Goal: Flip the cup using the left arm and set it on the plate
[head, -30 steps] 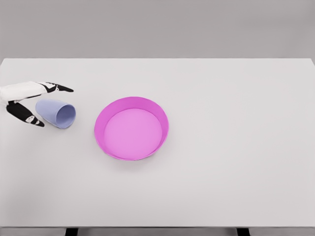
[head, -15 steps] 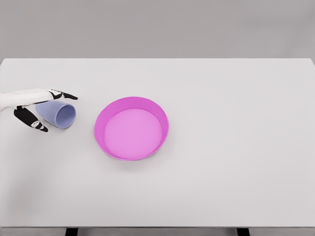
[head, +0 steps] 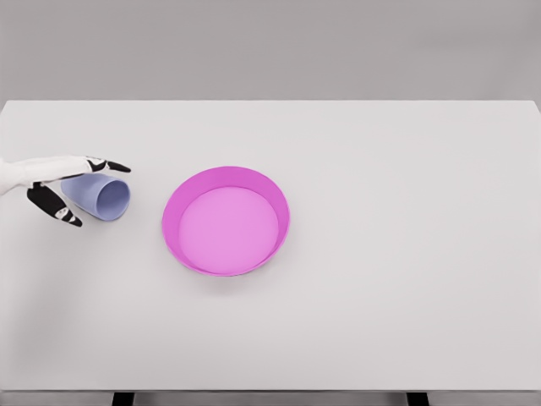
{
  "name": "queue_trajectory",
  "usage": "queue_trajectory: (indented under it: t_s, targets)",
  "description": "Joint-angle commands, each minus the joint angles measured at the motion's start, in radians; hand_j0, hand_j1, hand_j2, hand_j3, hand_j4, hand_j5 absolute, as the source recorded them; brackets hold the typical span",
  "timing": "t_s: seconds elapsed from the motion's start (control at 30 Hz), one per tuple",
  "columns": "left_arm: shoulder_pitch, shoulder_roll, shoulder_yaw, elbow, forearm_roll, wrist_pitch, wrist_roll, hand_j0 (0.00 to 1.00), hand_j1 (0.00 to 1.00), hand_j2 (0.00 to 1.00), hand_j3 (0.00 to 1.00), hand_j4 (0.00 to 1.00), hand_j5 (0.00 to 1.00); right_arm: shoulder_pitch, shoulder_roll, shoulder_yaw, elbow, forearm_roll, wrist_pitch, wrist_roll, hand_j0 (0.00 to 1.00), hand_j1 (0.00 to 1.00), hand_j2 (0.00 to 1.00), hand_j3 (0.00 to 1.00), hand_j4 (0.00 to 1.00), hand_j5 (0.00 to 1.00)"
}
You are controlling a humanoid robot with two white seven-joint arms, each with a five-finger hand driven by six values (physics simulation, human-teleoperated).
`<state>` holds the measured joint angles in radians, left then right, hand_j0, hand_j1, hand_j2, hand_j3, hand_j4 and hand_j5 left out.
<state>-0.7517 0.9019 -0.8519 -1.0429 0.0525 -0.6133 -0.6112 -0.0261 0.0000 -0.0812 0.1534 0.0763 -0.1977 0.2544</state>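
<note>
Table (head: 406,254) white and flat; at nine o'clock the left robot hand (head: 52,182) straddles the pale blue plastic cup (head: 100,195), lying on its side, mouth toward three o'clock, fingers spread around it, not clenched. At centre, well apart, the round magenta plate (head: 226,220).

Left arm enters at the left edge, forearm roughly level, pointing right. Left hand (head: 52,182) open: fingers (head: 108,166) extended rightward along the top, thumb (head: 56,205) angled down and right below them, a gap between. Right arm out of view.
</note>
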Motion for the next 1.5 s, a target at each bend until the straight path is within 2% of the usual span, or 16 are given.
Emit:
queue_trajectory:
  t_s: [0.0,0.07,0.1,0.13,0.17,0.33,0.47,0.57,0.67,0.77,0.83,0.93,1.13,1.27,1.33,1.47]
  targets:
    - [0.0,0.0,-0.006,0.001,0.006,0.002,0.0,1.0,1.0,1.0,1.0,1.0,1.0,0.0,0.0,0.0,0.0,0.0,0.0,0.0,1.0,1.0,1.0,1.0,1.0,1.0]
    - [0.0,0.0,-0.006,0.001,-0.013,0.002,0.0,1.0,1.0,1.0,1.0,1.0,1.0,0.0,0.0,0.0,0.0,0.0,0.0,0.0,1.0,1.0,1.0,1.0,1.0,1.0]
    - [0.0,0.0,-0.006,0.001,-0.017,0.002,0.0,0.97,0.97,0.97,0.97,0.97,0.97,0.0,0.0,0.0,0.0,0.0,0.0,0.0,1.0,1.0,1.0,1.0,1.0,1.0]
    - [0.002,0.0,-0.006,0.001,-0.016,0.002,0.0,0.86,0.86,0.86,0.86,0.86,0.86,0.0,0.0,0.0,0.0,0.0,0.0,0.0,1.0,1.0,1.0,1.0,1.0,1.0]
    - [0.002,0.002,-0.006,0.001,-0.016,0.002,0.0,0.82,0.82,0.82,0.82,0.82,0.82,0.0,0.0,0.0,0.0,0.0,0.0,0.0,1.0,1.0,1.0,1.0,1.0,1.0]
    - [0.005,0.002,-0.007,0.0,-0.011,0.002,0.0,0.66,0.66,0.66,0.66,0.66,0.66,0.0,0.0,0.0,0.0,0.0,0.0,0.0,1.0,1.0,1.0,1.0,1.0,1.0]
    - [0.006,0.002,-0.023,-0.015,0.013,0.002,0.0,0.6,0.6,0.6,0.6,0.6,0.6,0.0,0.0,0.0,0.0,0.0,0.0,0.0,1.0,1.0,1.0,1.0,1.0,1.0]
    - [0.014,0.048,-0.026,-0.146,0.151,0.002,0.0,0.52,0.52,0.52,0.52,0.52,0.52,0.0,0.0,0.0,0.0,0.0,0.0,0.0,1.0,1.0,1.0,1.0,1.0,1.0]
    - [0.014,0.097,-0.027,-0.224,0.325,0.002,0.0,0.49,0.49,0.49,0.49,0.49,0.49,0.0,0.0,0.0,0.0,0.0,0.0,0.0,1.0,1.0,1.0,1.0,1.0,1.0]
    - [0.014,0.103,-0.027,-0.278,0.46,0.002,0.0,0.46,0.46,0.46,0.46,0.46,0.46,0.0,0.0,0.0,0.0,0.0,0.0,0.0,1.0,1.0,1.0,1.0,1.0,1.0]
    - [0.014,0.104,-0.027,-0.341,0.589,0.002,0.0,0.42,0.42,0.42,0.42,0.42,0.42,0.0,0.0,0.0,0.0,0.0,0.0,0.0,1.0,1.0,1.0,1.0,1.0,1.0]
    - [0.012,0.121,-0.026,-0.408,0.783,0.002,0.0,0.41,0.41,0.41,0.41,0.41,0.41,0.0,0.0,0.0,0.0,0.0,0.0,0.0,1.0,1.0,1.0,1.0,1.0,1.0]
    - [0.014,0.114,-0.05,-0.545,1.043,0.007,0.0,0.41,0.41,0.41,0.41,0.41,0.41,0.0,0.0,0.0,0.0,0.0,0.0,0.0,1.0,1.0,1.0,1.0,1.0,1.0]
    - [0.009,0.103,-0.13,-0.537,1.155,0.035,0.0,0.41,0.41,0.41,0.41,0.41,0.41,0.0,0.0,0.0,0.0,0.0,0.0,0.0,1.0,1.0,1.0,1.0,1.0,1.0]
    - [0.011,0.1,-0.182,-0.54,1.179,0.087,0.0,0.41,0.41,0.41,0.41,0.41,0.41,0.0,0.0,0.0,0.0,0.0,0.0,0.0,1.0,1.0,1.0,1.0,1.0,1.0]
    - [0.015,0.117,-0.248,-0.632,1.264,0.13,0.0,0.41,0.41,0.41,0.41,0.41,0.41,0.0,0.0,0.0,0.0,0.0,0.0,0.0,1.0,1.0,1.0,1.0,1.0,1.0]
